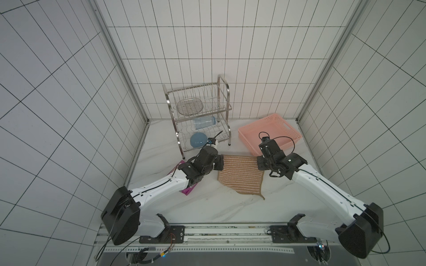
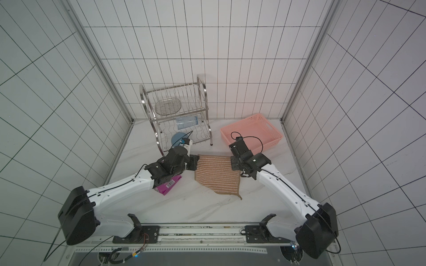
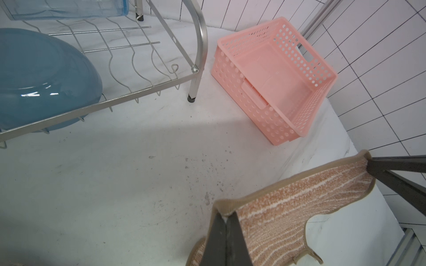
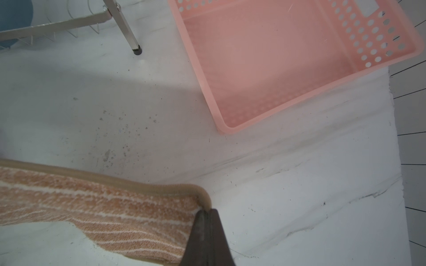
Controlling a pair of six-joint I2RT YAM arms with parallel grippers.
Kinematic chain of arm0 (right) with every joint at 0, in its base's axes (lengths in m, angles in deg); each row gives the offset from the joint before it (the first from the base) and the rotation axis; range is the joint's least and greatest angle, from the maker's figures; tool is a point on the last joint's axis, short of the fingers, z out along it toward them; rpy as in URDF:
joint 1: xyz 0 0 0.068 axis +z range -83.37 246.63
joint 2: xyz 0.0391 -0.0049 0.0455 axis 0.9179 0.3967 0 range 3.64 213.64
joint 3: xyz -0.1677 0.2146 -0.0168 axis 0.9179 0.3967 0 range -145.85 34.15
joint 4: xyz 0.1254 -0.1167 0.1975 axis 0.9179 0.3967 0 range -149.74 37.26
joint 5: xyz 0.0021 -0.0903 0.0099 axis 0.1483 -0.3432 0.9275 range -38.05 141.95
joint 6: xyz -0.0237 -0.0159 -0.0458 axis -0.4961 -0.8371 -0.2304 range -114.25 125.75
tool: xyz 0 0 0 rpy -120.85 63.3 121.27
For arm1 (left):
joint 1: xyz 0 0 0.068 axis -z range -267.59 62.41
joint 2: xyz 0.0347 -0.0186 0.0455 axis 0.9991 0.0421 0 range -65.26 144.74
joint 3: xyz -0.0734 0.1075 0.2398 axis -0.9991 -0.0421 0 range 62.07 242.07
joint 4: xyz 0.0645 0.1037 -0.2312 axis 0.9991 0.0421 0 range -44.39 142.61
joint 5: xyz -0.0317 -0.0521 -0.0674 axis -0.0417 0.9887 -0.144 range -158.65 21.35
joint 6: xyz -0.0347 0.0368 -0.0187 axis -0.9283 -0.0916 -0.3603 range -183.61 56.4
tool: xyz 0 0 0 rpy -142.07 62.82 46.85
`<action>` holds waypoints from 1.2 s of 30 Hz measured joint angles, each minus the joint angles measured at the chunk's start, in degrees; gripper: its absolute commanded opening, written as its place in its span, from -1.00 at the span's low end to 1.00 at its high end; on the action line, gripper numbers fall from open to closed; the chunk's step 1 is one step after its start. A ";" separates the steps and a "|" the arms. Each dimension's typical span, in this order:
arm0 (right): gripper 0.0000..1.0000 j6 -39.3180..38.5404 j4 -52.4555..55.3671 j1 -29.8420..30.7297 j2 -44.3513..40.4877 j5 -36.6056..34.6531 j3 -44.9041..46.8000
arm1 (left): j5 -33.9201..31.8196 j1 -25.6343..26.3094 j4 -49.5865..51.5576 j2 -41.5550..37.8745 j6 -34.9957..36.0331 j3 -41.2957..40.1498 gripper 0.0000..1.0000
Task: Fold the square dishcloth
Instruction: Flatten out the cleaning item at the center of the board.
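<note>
Tan striped square dishcloth, both top views: far edge raised and strung between my pincers, on the near side of the pink basket. Its near corner appears to trail on the worktop. My left pincer and right pincer hold one far corner each.

Left wrist view: jaws pressed together on the corner hem.

Right wrist view: likewise, pinching the opposite corner.

Held edge runs arm to arm, neither nearer. Free cloth hangs away from the basket, so I judge the fold goes that way.
</note>
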 measured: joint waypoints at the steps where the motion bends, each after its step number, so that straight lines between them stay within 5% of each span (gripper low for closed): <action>1: -1.00 0.00 0.85 0.00 -1.42 0.63 -0.46 | -0.20 0.85 1.33 -1.55 0.00 0.24 -1.00; 12: -1.00 3.34 13.77 3.67 -17.25 11.02 -3.76 | 1.46 7.15 13.73 -17.51 -4.68 0.98 -1.00; 26: -1.00 10.86 22.62 7.67 -20.26 13.88 -2.75 | 4.63 12.90 19.96 -20.44 -14.27 -1.57 -1.00; 36: -1.00 8.17 10.86 1.40 1.03 8.79 -0.68 | 11.28 -2.51 10.75 -2.08 -9.53 -2.21 -1.00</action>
